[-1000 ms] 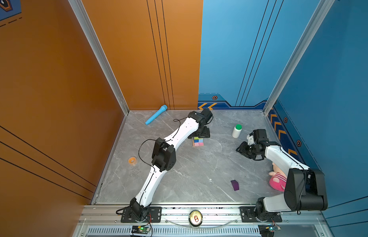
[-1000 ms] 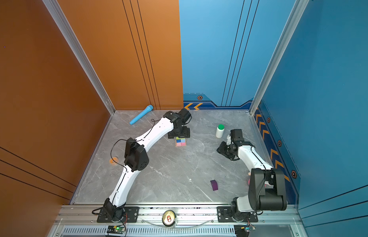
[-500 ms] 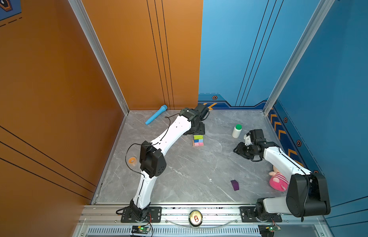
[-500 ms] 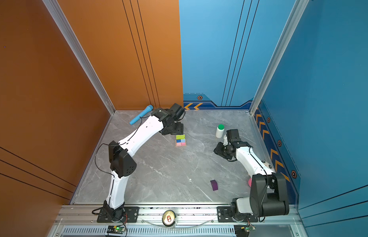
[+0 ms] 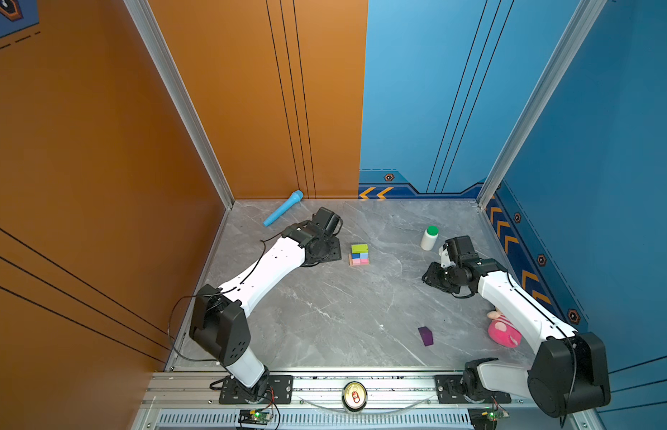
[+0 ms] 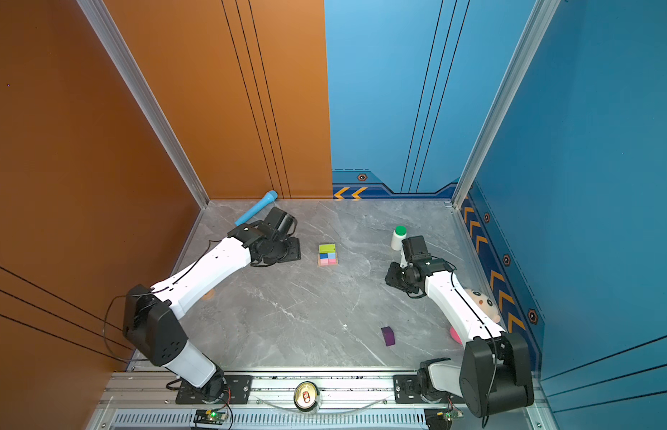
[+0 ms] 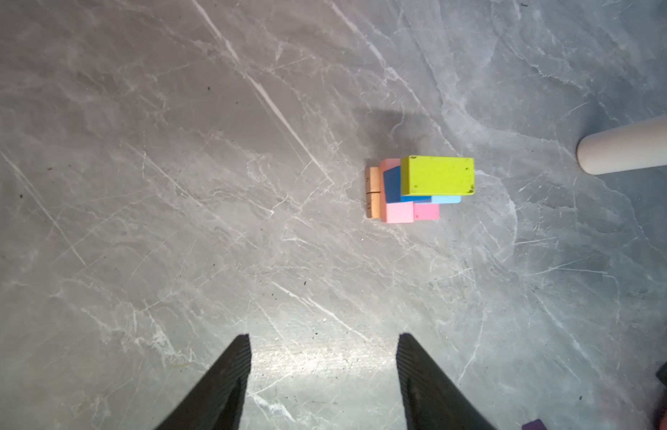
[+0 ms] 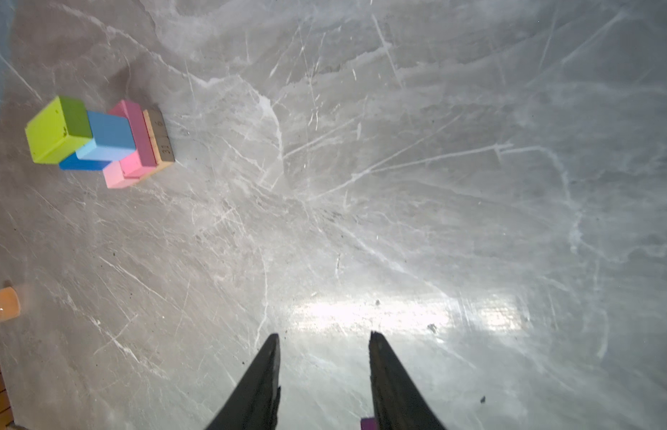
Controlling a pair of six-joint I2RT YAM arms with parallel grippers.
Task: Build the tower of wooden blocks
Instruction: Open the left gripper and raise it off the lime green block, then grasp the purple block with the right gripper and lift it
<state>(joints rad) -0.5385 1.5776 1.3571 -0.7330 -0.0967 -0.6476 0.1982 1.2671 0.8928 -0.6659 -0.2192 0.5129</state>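
**Tower (image 5: pixel 359 254) stacked up to lime-green bar (image 7: pixel 437 175)**

Bottom tan bar (image 8: pixel 158 137) has "31" printed on it. Grey marbled table (image 5: pixel 324 309), orange wall (image 5: pixel 250 111), blue wall (image 5: pixel 417 93), yellow chevrons (image 5: pixel 376 193). Tower sits mid-table toward the back, purple peaked block (image 5: pixel 425 335) well apart near the front. Left gripper (image 7: pixel 324 337) and right gripper (image 8: pixel 324 335) flank it, pointing down, jaws apart, nothing held.

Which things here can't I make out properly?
- Plush toy: both top views, partly behind the right arm.
- White bottle: left wrist view, cap cut off by the edge.
- Purple block: right wrist view, only a corner at the edge.
- Orange object: right wrist view, too blurred to identify.
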